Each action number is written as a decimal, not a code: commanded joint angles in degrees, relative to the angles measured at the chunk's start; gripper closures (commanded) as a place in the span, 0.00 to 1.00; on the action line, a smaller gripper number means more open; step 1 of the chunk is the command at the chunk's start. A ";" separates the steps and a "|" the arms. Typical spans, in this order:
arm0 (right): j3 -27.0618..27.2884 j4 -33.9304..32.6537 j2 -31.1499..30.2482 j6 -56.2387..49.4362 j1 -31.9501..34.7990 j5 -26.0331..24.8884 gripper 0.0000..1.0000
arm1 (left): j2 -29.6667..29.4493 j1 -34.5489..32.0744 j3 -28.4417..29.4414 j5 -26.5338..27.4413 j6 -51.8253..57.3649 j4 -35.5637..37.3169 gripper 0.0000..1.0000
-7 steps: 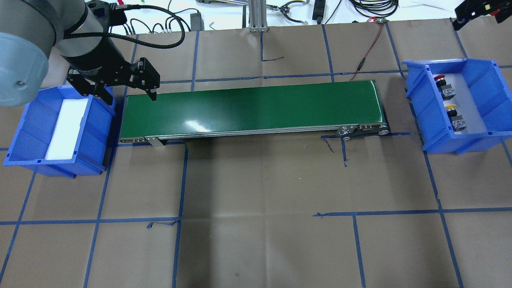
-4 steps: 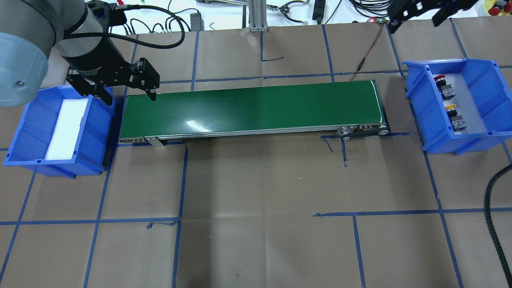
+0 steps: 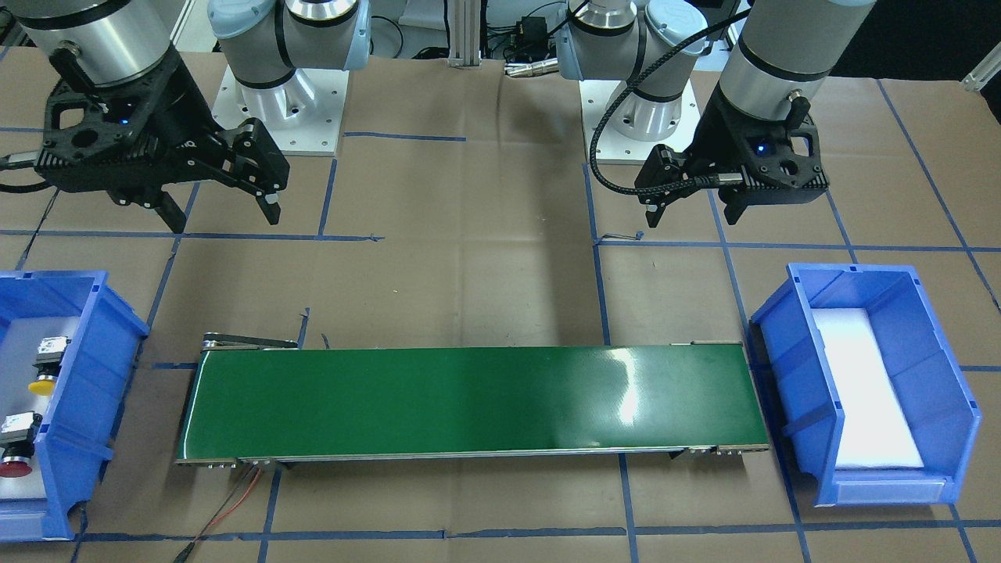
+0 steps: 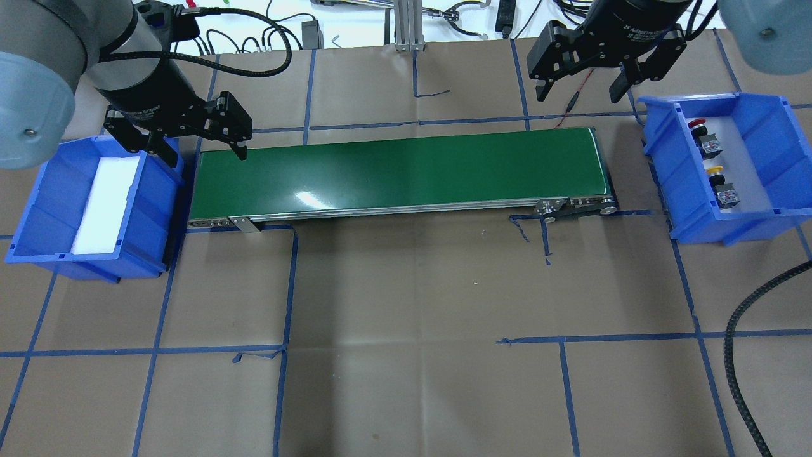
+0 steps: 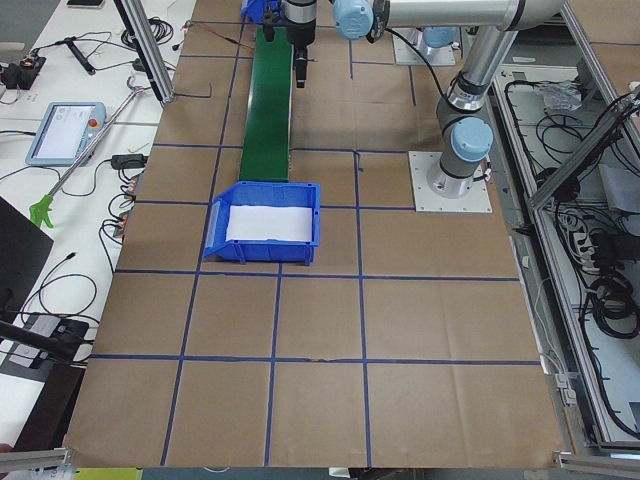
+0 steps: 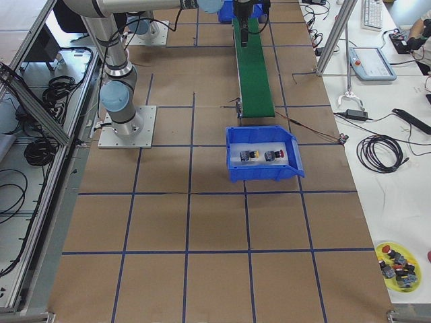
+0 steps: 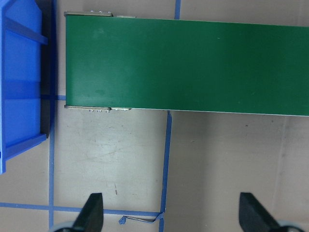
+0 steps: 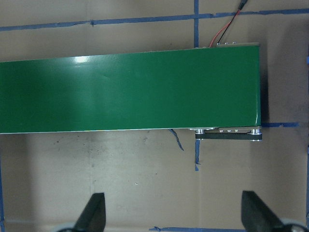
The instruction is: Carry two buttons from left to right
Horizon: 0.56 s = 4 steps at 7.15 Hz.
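Observation:
The red-capped button (image 4: 698, 125) and the yellow-capped button (image 4: 715, 170) lie in the blue bin (image 4: 767, 136) at the table's right end. They also show in the front view, the yellow one (image 3: 41, 385) and the red one (image 3: 14, 467). My right gripper (image 4: 578, 95) is open and empty, high over the far side of the conveyor's right end, left of that bin. My left gripper (image 4: 204, 154) is open and empty over the conveyor's left end, beside the left blue bin (image 4: 54, 190), which holds only white foam.
A green conveyor belt (image 4: 399, 171) runs between the two bins. A red wire (image 4: 587, 73) leads from its far right corner. A black cable (image 4: 742, 330) hangs at the right front. Cables and tools lie along the far table edge.
My right arm has swung in from the top right corner to the left, and now hangs open near the conveyor's right end. My left arm and the buttons have not moved.

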 commanded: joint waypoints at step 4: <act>7.23 0.03 -2.81 8.58 3.59 -6.87 0.00 | 0.00 0.14 0.00 0.08 0.09 0.04 0.00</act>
